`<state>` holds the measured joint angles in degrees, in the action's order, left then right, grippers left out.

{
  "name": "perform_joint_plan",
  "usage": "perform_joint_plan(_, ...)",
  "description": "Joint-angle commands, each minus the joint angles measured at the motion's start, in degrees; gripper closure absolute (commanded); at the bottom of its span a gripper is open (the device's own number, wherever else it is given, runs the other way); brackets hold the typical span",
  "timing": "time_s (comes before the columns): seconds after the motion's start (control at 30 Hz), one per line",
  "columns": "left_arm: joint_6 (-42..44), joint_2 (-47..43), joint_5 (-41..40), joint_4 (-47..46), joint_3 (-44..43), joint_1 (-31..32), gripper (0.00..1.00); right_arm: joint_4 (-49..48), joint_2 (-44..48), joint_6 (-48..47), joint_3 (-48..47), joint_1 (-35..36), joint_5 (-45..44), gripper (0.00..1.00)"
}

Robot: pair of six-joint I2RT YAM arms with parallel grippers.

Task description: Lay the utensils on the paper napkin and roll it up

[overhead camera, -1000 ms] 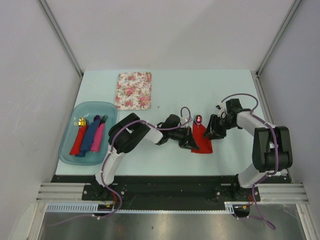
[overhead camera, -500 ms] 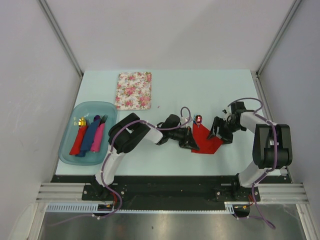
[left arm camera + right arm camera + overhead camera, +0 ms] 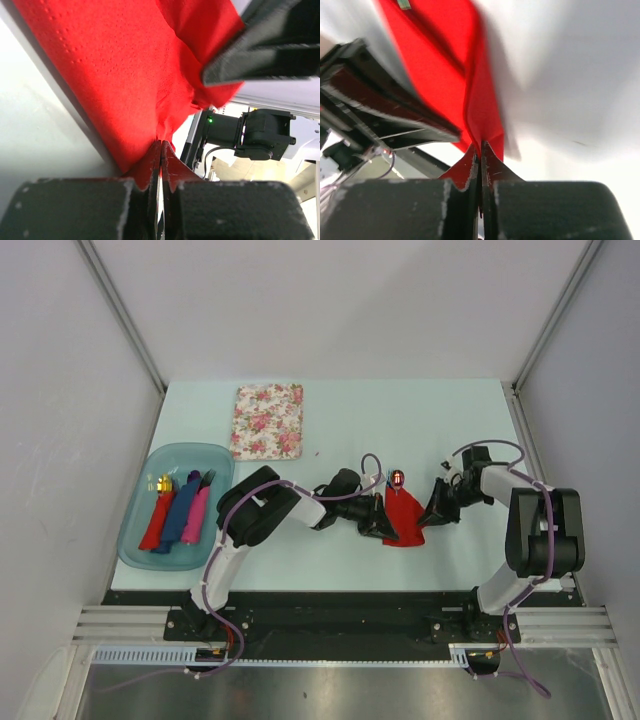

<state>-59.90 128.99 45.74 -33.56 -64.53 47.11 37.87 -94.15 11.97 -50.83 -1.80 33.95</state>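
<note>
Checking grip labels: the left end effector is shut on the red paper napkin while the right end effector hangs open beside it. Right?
No. The right end effector is shut on the red paper napkin too, as the right wrist view shows. The left end effector grips it as stated.

The left pincer [image 3: 161, 150] nips the napkin [image 3: 115, 70] at its tips; the red sheet fans up and leftward. Up right of the tips, a blurred dark bar [image 3: 270, 50] overlaps it.
</note>
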Motion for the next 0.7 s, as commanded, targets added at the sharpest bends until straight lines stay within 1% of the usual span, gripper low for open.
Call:
perform_joint_plan(0.0, 3.82, 2.06, -4.34, 4.47, 0.46, 0.17, 0.96, -1.13, 2.57, 0.95, -2.78, 1.89, 5.77, 1.0)
perform_joint_plan(0.03, 3.82, 2.06, -4.34, 4.56, 0.46, 0.09, 0.96, -1.74, 2.57, 1.56, -2.96, 4.07, 6.55, 1.0)
perform_joint_plan(0.13, 3.91, 1.97, -4.43, 4.73, 0.46, 0.09, 0.96, -2.97, 2.13, 2.27, -3.4, 6.71, 7.52, 1.0)
perform_joint_plan(0.3, 4.0, 2.14, -4.43, 5.0, 0.11, 0.08, 0.97, -4.29, -0.15, 3.41, -4.63, 9.18, 8.23, 1.0)
perform_joint_plan(0.47, 3.91, 2.06, -4.08, 4.82, 0.11, 0.08, 0.97, -5.0, -3.84, 3.68, -5.86, 9.98, 9.11, 1.0)
perform_joint_plan(0.67, 4.26, 0.65, -3.81, 4.38, 0.46, 0.09, 0.97, -4.91, -7.62, 3.5, -5.77, 8.66, 6.39, 1.0)
